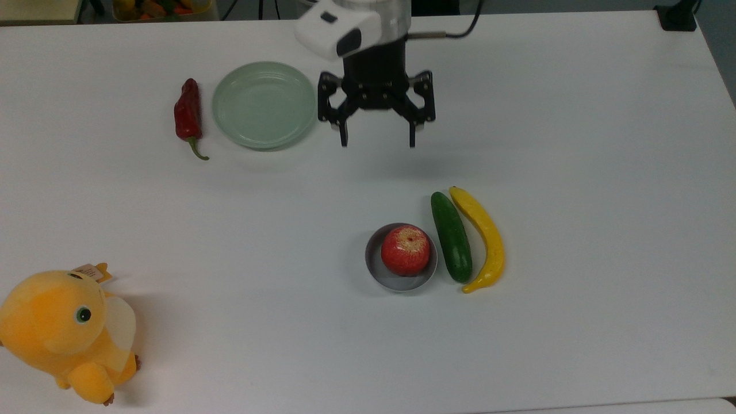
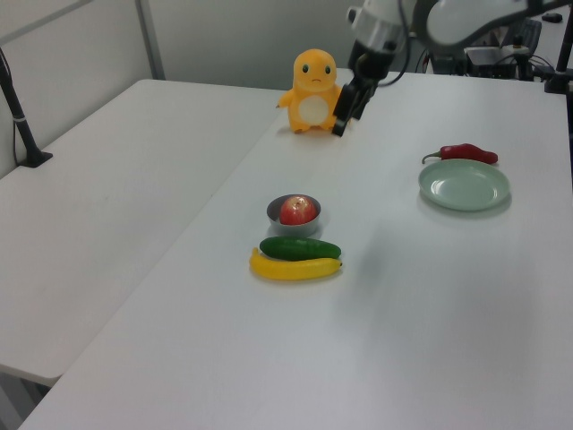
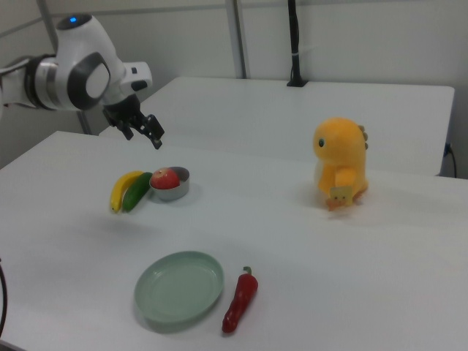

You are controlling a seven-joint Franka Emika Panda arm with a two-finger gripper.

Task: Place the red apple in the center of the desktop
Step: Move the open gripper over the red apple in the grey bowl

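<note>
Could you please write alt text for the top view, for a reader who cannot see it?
An open black gripper hangs above a white desktop, apart from a red apple sitting in a small grey bowl beside a cucumber and banana.

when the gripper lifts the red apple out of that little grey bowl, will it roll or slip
The red apple looks round and smooth, so it may slip between narrow fingers. Set on the flat desktop, it could roll. The small grey bowl looks light and might shift.
</note>
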